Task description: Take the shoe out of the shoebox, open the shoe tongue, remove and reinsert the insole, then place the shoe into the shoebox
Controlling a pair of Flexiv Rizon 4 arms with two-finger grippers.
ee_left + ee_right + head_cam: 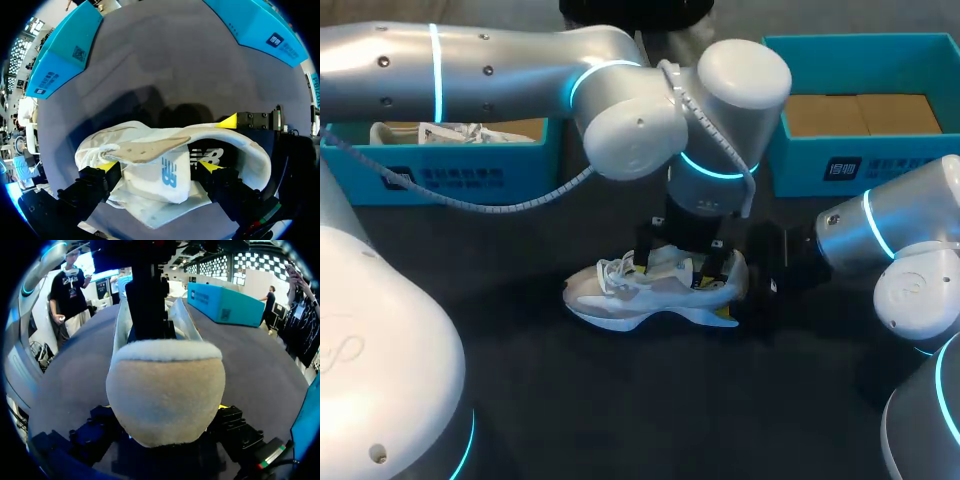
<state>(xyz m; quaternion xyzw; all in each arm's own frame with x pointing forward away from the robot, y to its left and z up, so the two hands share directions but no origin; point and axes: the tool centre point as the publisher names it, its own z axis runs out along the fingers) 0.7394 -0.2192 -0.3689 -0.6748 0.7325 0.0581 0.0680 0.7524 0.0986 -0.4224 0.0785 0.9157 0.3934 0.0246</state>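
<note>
Steadying matters most: right pincer (162, 409) clamps the shoe (655, 290) by its heel (165, 385) on the counter (620, 400), outside the shoebox (800, 165); left pincer (157, 167) straddles the tongue (160, 182), whether gripping I cannot tell; lift it gently.

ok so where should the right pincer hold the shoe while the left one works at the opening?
The heel, from behind, low along the table. The shoe stands on its sole, its rounded heel facing the right arm and fitting between its fingers; that leaves the opening free for the left pincer above. The right pincer looks shut there now.
</note>
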